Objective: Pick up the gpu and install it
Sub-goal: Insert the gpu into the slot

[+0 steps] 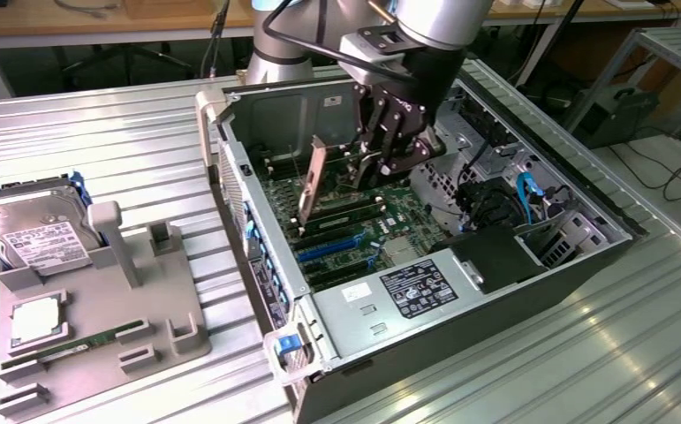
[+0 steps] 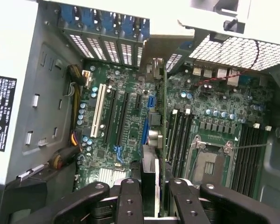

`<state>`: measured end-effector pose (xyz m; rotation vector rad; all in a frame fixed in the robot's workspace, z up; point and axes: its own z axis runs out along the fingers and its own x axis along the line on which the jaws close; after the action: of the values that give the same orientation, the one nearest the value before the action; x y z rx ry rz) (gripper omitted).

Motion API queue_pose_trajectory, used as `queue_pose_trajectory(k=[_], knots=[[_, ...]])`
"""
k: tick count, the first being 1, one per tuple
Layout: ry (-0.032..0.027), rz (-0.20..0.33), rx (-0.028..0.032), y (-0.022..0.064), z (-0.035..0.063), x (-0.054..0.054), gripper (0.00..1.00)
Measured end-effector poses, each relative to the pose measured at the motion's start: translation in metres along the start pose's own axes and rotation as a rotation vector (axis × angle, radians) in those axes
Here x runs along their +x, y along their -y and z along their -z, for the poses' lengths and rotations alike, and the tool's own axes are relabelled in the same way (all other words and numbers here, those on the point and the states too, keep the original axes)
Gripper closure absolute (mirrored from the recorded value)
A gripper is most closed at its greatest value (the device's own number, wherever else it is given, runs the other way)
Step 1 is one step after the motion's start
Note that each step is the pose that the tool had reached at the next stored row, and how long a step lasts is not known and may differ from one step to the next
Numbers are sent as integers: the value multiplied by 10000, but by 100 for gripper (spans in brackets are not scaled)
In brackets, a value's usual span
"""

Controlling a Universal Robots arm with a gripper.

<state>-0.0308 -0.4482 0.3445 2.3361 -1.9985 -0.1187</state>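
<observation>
Green card edge and metal bracket: the gpu (image 1: 313, 188) standing upright inside the open computer case (image 1: 258, 256), lower edge down at the motherboard (image 1: 370, 231) among the expansion slots. Hanging from the black gripper (image 1: 378, 166), fingers closed on the card's upper edge near the end away from the bracket. Seen edge-on in the wrist view as a thin dark slab, the gpu (image 2: 149, 179) running between two black fingers (image 2: 129, 200) toward the slot openings in the case's rear wall. Sitting just beside the RAM slots (image 2: 179, 135) and above a blue slot (image 2: 144, 130). Resting well apart on the ribbed metal table (image 1: 117, 150), toward the exterior view's left: a grey holder (image 1: 104, 309) carrying a hard drive (image 1: 36, 231) and a RAM stick (image 1: 64, 347).
</observation>
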Motion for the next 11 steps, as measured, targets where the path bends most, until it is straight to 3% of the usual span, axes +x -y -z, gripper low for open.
queue_pose_trajectory(k=[4,8,10,11], knots=[[38,-402,23,3,-23,0,73],[9,-467,280,3,-32,0,73],[-12,-486,454,2,-34,1,73],[-28,-492,591,1,-36,0,73]])
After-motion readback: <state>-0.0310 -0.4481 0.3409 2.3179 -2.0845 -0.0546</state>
